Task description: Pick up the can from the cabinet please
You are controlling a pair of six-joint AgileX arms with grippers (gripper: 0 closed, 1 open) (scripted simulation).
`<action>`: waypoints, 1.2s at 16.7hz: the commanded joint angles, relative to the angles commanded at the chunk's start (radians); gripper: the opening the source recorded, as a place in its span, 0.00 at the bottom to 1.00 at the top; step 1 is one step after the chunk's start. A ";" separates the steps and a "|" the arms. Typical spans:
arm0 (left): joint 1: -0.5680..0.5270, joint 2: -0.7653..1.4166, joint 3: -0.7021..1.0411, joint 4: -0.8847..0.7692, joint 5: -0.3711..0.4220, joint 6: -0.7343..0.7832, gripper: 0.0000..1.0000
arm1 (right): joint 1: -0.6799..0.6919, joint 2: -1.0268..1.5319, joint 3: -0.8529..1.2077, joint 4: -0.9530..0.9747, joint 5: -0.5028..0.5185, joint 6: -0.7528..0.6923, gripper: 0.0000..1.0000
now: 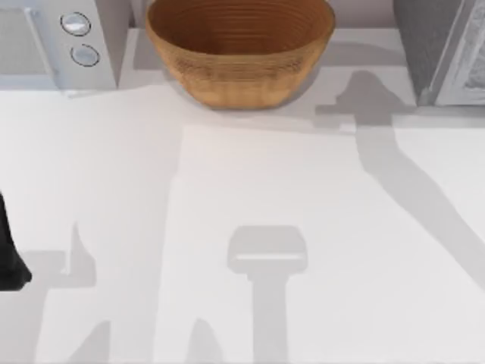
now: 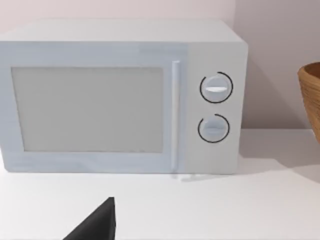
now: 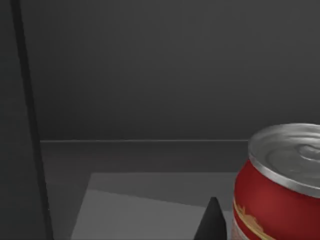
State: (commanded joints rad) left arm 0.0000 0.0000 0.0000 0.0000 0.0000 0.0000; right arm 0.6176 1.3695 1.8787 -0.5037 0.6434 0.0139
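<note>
Can point(image 3: 280, 185), red with a shiny silver lid, stands upright inside the dark cabinet point(image 3: 165, 75). We see it up close in our right wrist view, on the cabinet's floor, with the dark back wall behind it. One black fingertip of our right pincer point(image 3: 212, 222) pokes up just beside the can. We cannot tell if that pincer is spread or closed, and we cannot tell if it touches the can.

From above, the grey cabinet point(image 1: 443, 49) sits at the back right corner of the white tabletop point(image 1: 250, 227). A brown woven basket point(image 1: 239, 45) sits at the back, in the middle. A white microwave point(image 1: 61, 42) sits at the back left, with two round knobs point(image 1: 79, 39) on its front.

Our left arm point(image 1: 9, 254) waits at the left edge of the tabletop. In our left wrist view, a black tip of the left pincer point(image 2: 97, 225) shows low down, facing the microwave point(image 2: 120, 95) with its door closed. We cannot tell if this pincer is spread or closed either.
</note>
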 joint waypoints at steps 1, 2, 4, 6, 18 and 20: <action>0.000 0.000 0.000 0.000 0.000 0.000 1.00 | 0.044 -0.044 -0.001 -0.043 0.043 -0.001 0.00; 0.000 0.000 0.000 0.000 0.000 0.000 1.00 | 0.076 -0.077 -0.002 -0.076 0.076 -0.003 0.00; 0.000 0.000 0.000 0.000 0.000 0.000 1.00 | 0.111 -0.111 -0.004 -0.110 0.110 -0.004 0.00; 0.000 0.000 0.000 0.000 0.000 0.000 1.00 | 0.112 -0.113 -0.004 -0.112 0.111 -0.004 0.00; 0.000 0.000 0.000 0.000 0.000 0.000 1.00 | -0.059 -0.396 -0.462 0.026 -0.065 -0.009 0.00; 0.000 0.000 0.000 0.000 0.000 0.000 1.00 | -0.127 -0.515 -0.649 0.085 -0.135 -0.009 0.00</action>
State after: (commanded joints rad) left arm 0.0000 0.0000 0.0000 0.0000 0.0000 0.0000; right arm 0.4902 0.8544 1.2301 -0.4186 0.5083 0.0048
